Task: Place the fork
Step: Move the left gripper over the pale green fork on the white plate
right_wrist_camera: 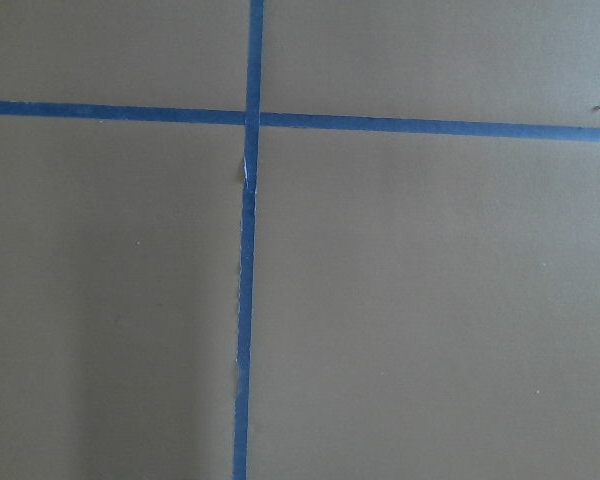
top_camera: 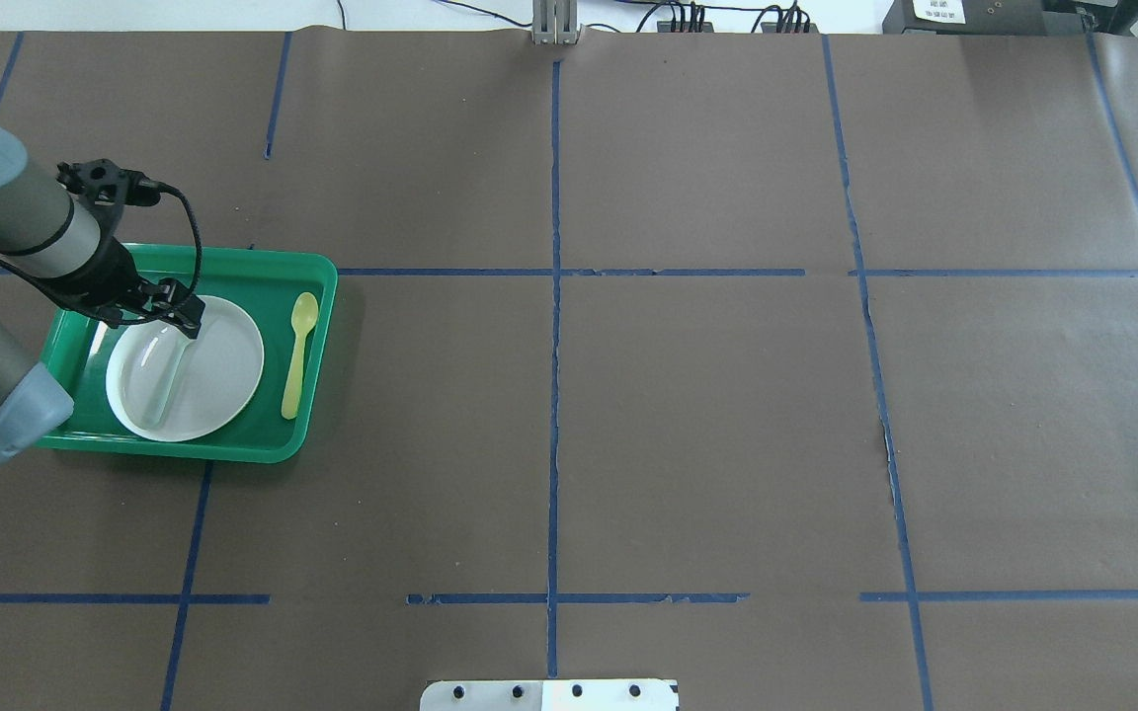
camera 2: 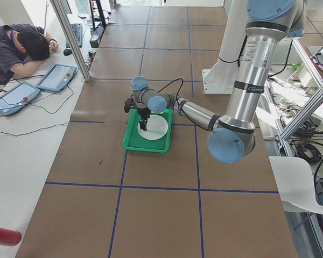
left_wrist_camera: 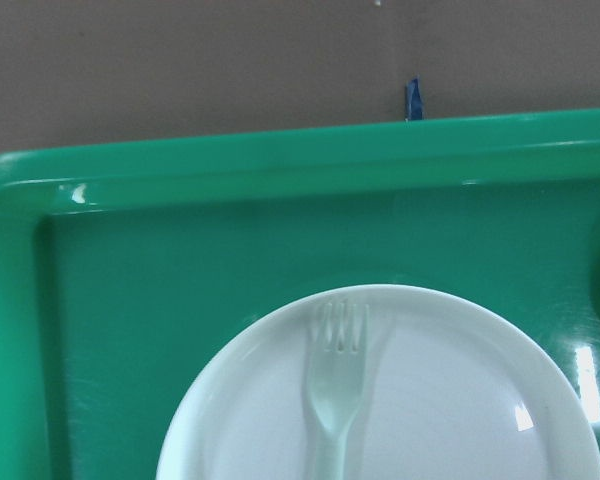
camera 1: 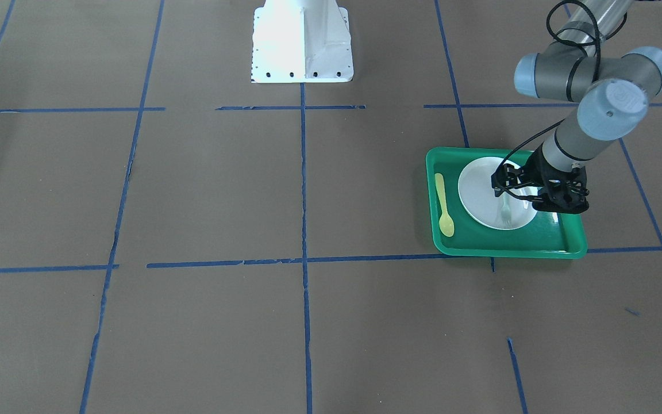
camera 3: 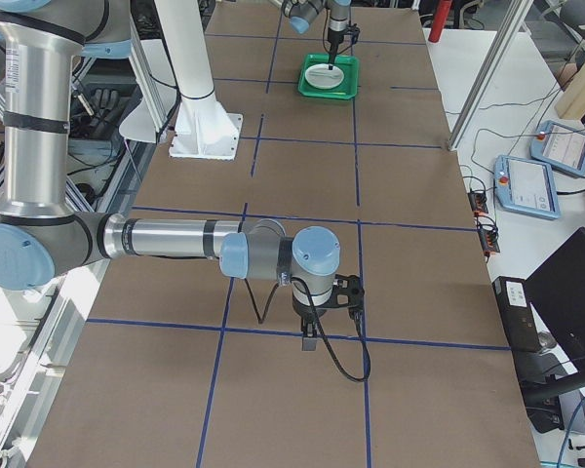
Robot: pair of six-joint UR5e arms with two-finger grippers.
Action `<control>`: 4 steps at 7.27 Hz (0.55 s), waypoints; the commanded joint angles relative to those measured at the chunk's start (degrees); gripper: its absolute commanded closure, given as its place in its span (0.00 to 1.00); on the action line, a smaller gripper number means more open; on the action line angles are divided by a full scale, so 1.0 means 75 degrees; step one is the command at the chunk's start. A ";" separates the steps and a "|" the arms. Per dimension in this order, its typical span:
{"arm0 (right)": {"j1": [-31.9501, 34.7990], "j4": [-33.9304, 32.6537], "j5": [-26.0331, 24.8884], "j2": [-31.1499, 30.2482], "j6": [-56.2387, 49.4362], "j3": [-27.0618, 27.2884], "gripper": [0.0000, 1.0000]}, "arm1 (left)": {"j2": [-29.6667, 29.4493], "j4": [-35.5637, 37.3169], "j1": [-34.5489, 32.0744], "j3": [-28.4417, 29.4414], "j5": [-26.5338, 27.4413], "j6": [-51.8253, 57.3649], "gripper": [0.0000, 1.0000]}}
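The pale grey-white fork (top_camera: 166, 380) lies along the white plate (top_camera: 228, 365) inside the green tray (top_camera: 324, 296). Its tines point away from the robot. My left gripper (top_camera: 186, 324) stands low over the plate's near-left part and is open above the fork. In the left wrist view the fork (left_wrist_camera: 335, 385) runs from the bottom edge up to the plate (left_wrist_camera: 460, 400) rim, and no fingers show. In the front view the fork (camera 1: 505, 211) sticks out below the left gripper (camera 1: 506, 192). My right gripper (camera 3: 312, 336) hangs over bare table far from the tray; I cannot tell its state.
A yellow spoon (top_camera: 297, 346) lies in the tray beside the plate, on the side toward the table's middle. The tray's raised rim (left_wrist_camera: 280, 170) is just beyond the fork's tines. Brown paper with blue tape lines (right_wrist_camera: 245, 300) covers the table. The robot's white base (camera 1: 302, 43) stands at mid-table.
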 commanded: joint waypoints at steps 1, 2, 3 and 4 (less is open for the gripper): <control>0.0000 0.0000 0.0000 0.0000 0.0000 0.0000 0.00 | -0.0040 -0.0827 0.0207 0.0675 0.0122 -0.0352 0.00; 0.0000 0.0000 0.0000 0.0000 0.0000 0.0000 0.00 | -0.0040 -0.0842 0.0207 0.0701 0.0099 -0.0353 0.00; 0.0000 0.0000 0.0000 0.0000 0.0000 0.0000 0.00 | -0.0028 -0.0854 0.0207 0.0690 0.0075 -0.0353 0.07; 0.0000 0.0000 0.0000 0.0000 0.0000 0.0000 0.00 | 0.0007 -0.0854 0.0207 0.0678 0.0052 -0.0318 0.15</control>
